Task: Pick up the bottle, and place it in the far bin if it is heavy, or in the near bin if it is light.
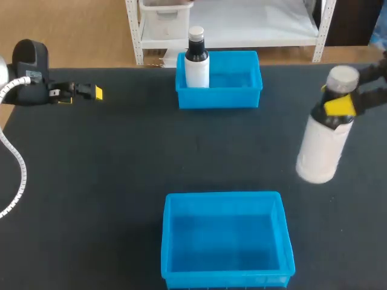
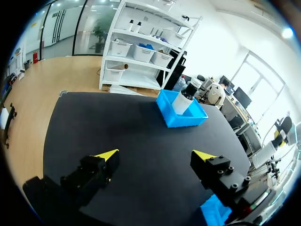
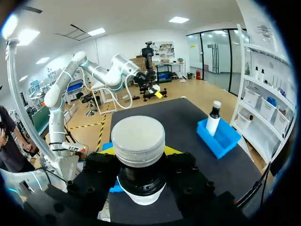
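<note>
White, stiff plastic bottle (image 1: pixel 319 152) hangs at right, the right gripper (image 1: pixel 340 106) clamped round its dark neck, a sound hold; weight unclear; the left gripper (image 2: pixel 155 157) gapes.

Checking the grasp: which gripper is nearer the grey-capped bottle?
Right: the right gripper is shut on the neck of the grey-capped bottle; the left gripper is open, far off across the table.
</note>
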`<state>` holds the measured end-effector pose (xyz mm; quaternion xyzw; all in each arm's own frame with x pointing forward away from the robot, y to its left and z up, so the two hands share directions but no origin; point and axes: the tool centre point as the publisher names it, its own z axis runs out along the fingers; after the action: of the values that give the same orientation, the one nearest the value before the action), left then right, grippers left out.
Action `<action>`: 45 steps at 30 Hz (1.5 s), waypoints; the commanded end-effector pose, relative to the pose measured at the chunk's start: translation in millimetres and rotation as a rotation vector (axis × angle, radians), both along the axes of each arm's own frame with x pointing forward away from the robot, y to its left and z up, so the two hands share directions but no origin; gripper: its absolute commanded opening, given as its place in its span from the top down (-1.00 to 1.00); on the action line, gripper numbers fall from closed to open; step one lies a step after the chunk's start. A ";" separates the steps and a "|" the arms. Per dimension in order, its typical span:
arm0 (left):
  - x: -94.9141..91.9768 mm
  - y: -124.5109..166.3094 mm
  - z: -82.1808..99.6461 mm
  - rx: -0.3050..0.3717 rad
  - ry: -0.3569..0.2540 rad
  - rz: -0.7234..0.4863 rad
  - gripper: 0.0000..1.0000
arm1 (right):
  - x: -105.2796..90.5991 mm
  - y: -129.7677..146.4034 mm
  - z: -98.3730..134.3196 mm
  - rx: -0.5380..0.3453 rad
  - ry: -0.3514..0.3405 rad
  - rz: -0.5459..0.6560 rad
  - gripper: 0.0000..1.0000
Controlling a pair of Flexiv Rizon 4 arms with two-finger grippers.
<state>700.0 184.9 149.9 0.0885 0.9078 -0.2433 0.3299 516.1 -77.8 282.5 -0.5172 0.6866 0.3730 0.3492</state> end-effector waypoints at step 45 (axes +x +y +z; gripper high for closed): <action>0.0 0.0 0.0 0.000 0.000 0.000 -1.00 | -82.2 191.6 -121.7 0.081 0.010 0.418 1.00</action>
<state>700.0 184.9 149.9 0.0885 0.9078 -0.2433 0.3299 431.1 103.6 170.6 -0.6303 0.5570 0.4594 0.2854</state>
